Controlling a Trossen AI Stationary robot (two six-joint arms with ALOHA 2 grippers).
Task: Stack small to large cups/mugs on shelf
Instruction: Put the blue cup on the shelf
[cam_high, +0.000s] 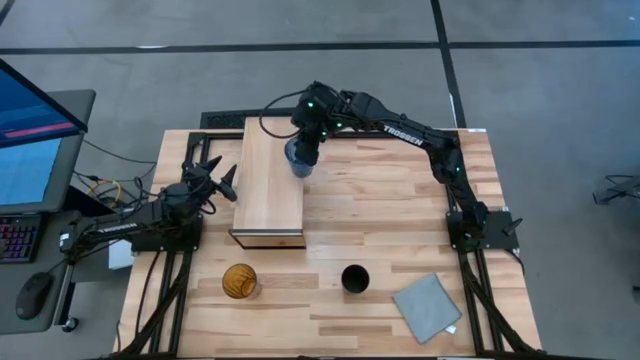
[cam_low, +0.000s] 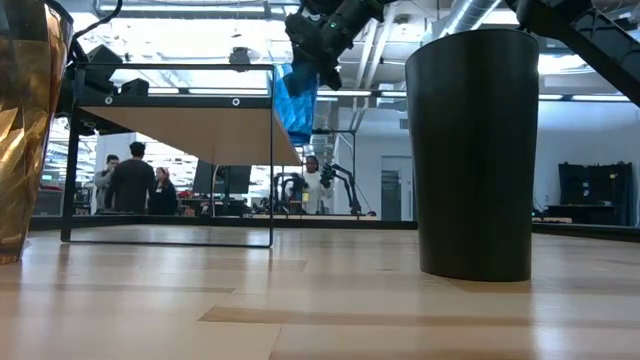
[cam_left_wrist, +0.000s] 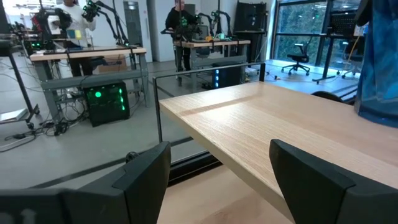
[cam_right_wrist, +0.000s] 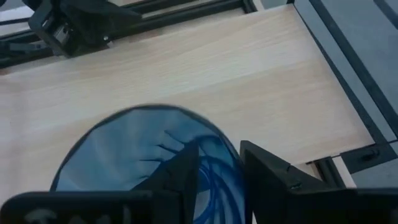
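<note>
Because the smallest goes first, the right gripper (cam_high: 303, 152) is opening its jaws to let go of the blue cup (cam_high: 299, 160) on the shelf (cam_high: 268, 190). Beside the shelf, the left gripper (cam_high: 222, 177) waits, jaws spread and empty.

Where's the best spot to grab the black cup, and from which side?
Probably the rim, coming straight down. The black cup stands upright with its mouth open upward and bare table around it, so one finger could go inside and one outside the wall. The amber cup and grey cloth sit well clear.

I see translucent blue cup (cam_high: 299, 160), black cup (cam_high: 354, 277), ribbed amber cup (cam_high: 239, 281), pale wood shelf (cam_high: 268, 205), grey-blue cloth (cam_high: 427, 307).
</note>
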